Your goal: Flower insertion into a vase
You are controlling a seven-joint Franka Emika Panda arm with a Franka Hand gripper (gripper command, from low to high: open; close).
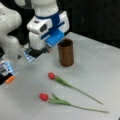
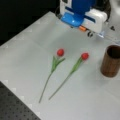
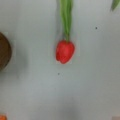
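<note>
The vase (image 1: 66, 53) is a copper-brown cylinder with a dark inside, standing upright on the white table (image 1: 100, 67); it also shows at a front view's right (image 2: 111, 61). Two red tulips with green stems lie flat on the table in both front views: one nearer the vase (image 1: 51, 75) (image 2: 84, 56), one farther (image 1: 43, 97) (image 2: 60, 52). The gripper (image 1: 51, 41) (image 2: 75, 21), white with a blue part, hovers beside and above the vase, apart from both flowers. The wrist view looks down on a tulip head (image 3: 65, 51) with the vase rim (image 3: 3, 53) at its left edge. Its fingertips just show at the bottom corners.
The white robot arm and base (image 1: 10, 30) fill a front view's left. A small orange tab (image 1: 10, 79) sits on a second arm's gripper. A dark perforated surface (image 2: 15, 107) borders the table at a front view's bottom left. The backdrop behind the table is black.
</note>
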